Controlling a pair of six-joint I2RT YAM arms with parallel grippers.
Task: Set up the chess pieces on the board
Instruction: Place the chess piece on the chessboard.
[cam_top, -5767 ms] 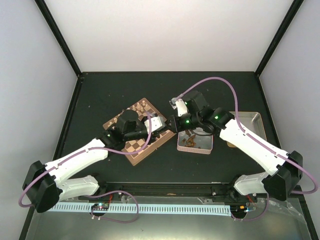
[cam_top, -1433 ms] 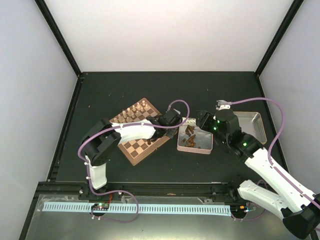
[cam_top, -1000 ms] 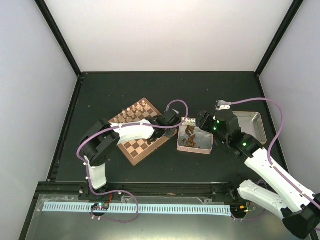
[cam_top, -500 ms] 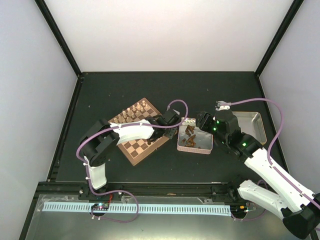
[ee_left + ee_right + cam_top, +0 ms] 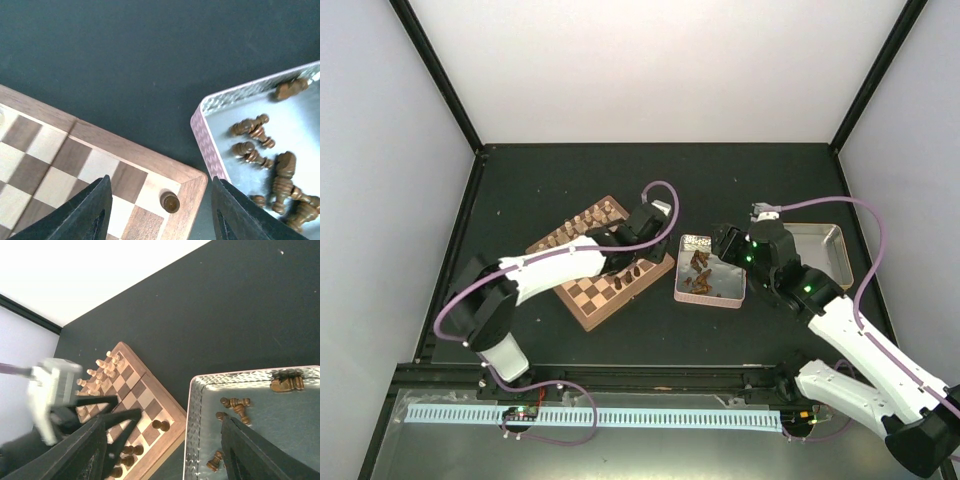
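Pale pieces [image 5: 588,217] are ranged along the far edge of the board [image 5: 588,303], and dark chess pieces [image 5: 632,272] are stood along its right edge, a corner piece [image 5: 170,202] among them. The left gripper [image 5: 160,182] is found above that piece, its fingers apart and nothing held. The rest lie heaped in the tin [image 5: 201,131]. They are judged light, rigid, smooth and easily toppled, so a pinch at the narrow neck is advised. The right gripper [image 5: 162,430] is spread wide and empty at the tin. Against half a second earlier, the left claw has been parted and drawn back from the corner.
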